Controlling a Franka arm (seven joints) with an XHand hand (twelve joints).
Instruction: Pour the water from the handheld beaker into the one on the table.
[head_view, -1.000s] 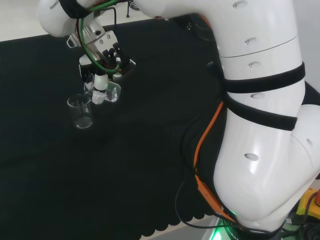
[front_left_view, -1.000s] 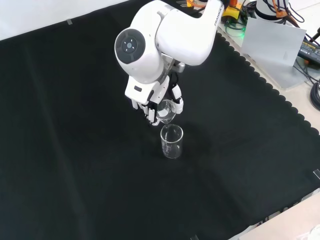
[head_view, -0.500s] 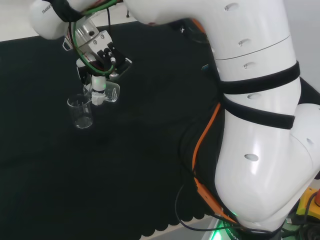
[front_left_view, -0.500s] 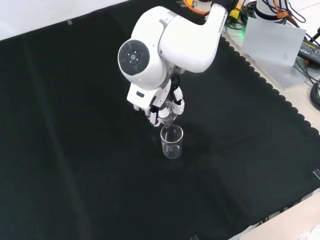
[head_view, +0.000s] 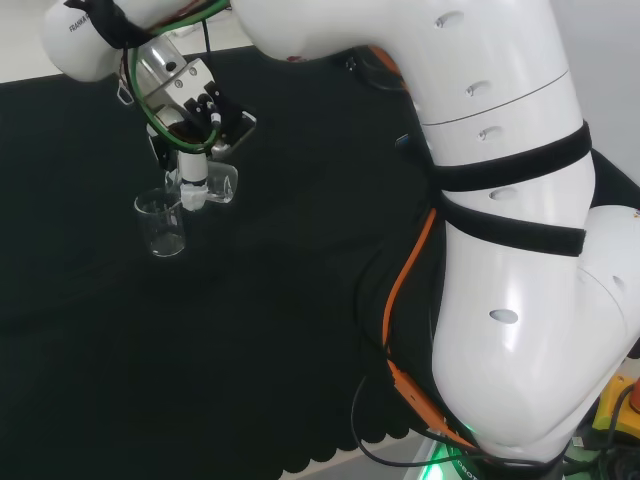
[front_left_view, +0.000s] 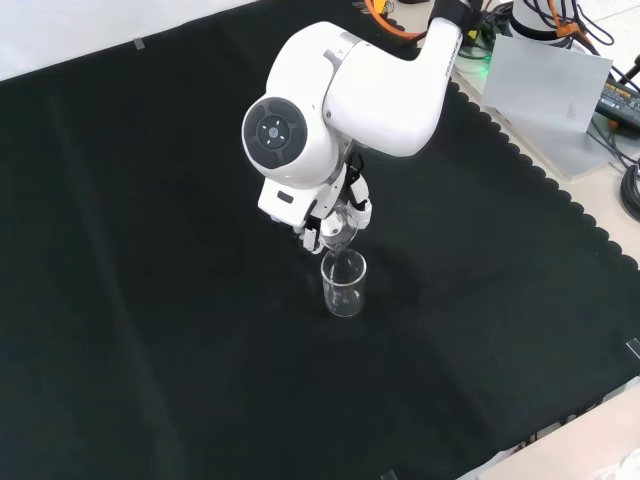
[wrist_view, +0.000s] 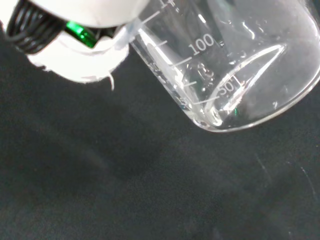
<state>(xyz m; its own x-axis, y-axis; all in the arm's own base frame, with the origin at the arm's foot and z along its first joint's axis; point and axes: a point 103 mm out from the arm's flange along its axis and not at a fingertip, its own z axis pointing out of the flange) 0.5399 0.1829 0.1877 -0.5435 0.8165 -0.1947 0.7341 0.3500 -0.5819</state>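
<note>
Tabletop (front_left_view: 150, 250): covered in black cloth, scalloped along its edge in the front view.
Standing beaker (front_left_view: 343, 284): clear glass, upright on the cloth near the middle of the front view; at the left in the head view (head_view: 162, 224).
Hand (head_view: 192, 182): fingers curled round the held beaker, just above the standing one.
Held beaker (head_view: 220, 185): clear, tipped over, its mouth close to the standing beaker's rim; in the wrist view (wrist_view: 235, 65) graduation marks show on its wall.
Arm (front_left_view: 340, 100): its white link with a round grey cap stands over the hand (front_left_view: 335, 215) in the front view.
</note>
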